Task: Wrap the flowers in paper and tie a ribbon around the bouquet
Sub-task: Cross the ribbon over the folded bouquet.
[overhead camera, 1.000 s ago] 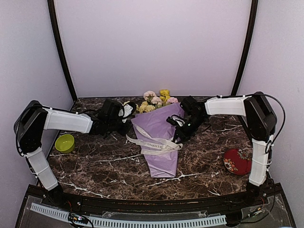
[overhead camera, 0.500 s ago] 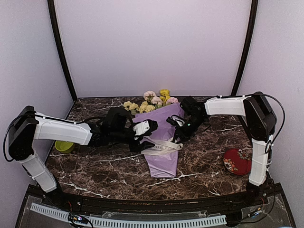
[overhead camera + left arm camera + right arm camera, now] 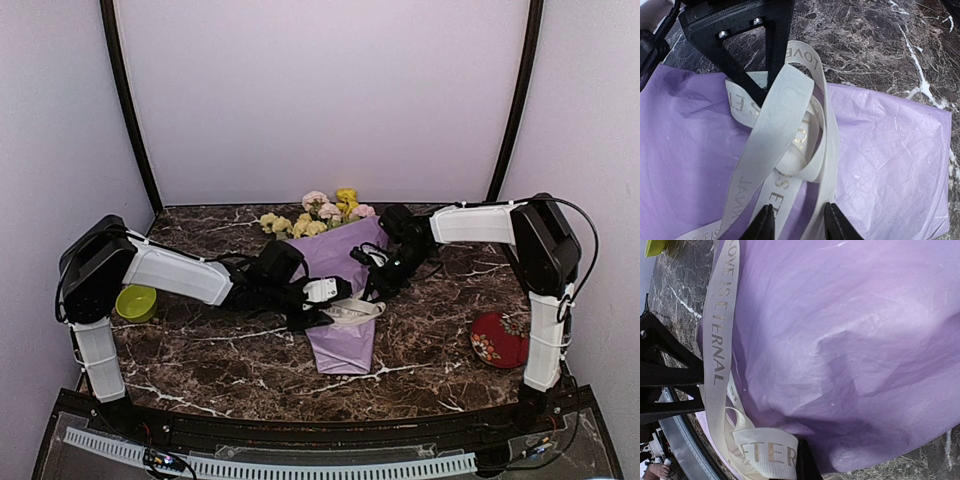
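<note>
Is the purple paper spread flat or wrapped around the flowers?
Wrapped: the paper forms a cone with the flowers poking from its wide end.

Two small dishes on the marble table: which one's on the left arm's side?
The plain lime-green bowl, partly tucked behind the left arm. The other, a red floral-patterned dish, lies beside the right arm.

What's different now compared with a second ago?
The left gripper swung from beside the flowers onto the paper and now straddles the ribbon, jaws apart; the ribbon's loose tail got bunched toward the middle. The right gripper, pinching the ribbon at the paper's edge, stayed put, as did the flowers, green bowl and red plate.
</note>
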Controlling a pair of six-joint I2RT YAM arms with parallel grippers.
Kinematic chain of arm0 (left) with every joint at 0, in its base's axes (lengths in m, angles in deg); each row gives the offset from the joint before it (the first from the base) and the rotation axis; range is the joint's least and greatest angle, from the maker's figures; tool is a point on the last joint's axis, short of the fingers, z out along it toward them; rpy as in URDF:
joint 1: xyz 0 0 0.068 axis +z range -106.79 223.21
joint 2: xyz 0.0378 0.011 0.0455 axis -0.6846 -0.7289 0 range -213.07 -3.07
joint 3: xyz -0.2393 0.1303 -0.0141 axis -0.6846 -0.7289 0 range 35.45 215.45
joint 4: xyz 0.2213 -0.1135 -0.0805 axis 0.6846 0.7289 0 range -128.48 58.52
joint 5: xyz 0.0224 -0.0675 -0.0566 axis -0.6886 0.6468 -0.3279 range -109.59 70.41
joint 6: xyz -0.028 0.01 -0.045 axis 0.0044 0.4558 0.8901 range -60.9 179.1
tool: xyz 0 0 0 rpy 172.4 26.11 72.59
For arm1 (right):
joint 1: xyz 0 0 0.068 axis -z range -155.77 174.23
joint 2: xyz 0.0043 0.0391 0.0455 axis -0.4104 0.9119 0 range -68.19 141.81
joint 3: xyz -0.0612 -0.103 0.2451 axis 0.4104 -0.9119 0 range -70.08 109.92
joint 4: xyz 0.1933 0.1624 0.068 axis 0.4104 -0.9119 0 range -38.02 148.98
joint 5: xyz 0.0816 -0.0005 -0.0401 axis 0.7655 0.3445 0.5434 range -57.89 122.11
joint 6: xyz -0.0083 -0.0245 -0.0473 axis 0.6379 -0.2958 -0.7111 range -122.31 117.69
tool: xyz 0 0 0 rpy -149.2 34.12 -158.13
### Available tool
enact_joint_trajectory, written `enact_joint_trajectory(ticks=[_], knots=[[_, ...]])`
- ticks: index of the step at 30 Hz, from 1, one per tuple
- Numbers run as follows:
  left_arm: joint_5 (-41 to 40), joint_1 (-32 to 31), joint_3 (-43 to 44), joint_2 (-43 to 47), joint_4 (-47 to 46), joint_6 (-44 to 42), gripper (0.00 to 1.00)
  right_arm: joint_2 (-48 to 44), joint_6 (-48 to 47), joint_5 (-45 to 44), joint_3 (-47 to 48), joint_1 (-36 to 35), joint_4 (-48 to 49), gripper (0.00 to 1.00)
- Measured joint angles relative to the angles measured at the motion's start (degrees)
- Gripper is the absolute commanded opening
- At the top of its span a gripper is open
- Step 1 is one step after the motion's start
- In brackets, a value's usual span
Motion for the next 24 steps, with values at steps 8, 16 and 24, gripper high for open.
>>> enact_joint_trajectory(ticks=[8, 16, 24], knots=[[3.15, 0.0, 1.01, 0.0, 2.6, 0.07, 0.21, 0.0, 0.15, 0.0, 0.0, 0.0, 0.11, 0.0], [3.87, -0.13, 1.01, 0.0, 4.81, -1.07, 0.19, 0.0, 0.33, 0.0, 0.0, 0.0, 0.22, 0.0], [1.75, -0.13, 1.01, 0.0, 4.68, -1.18, 0.0, 0.04, 0.55, 0.15, 0.0, 0.0, 0.52, 0.02]])
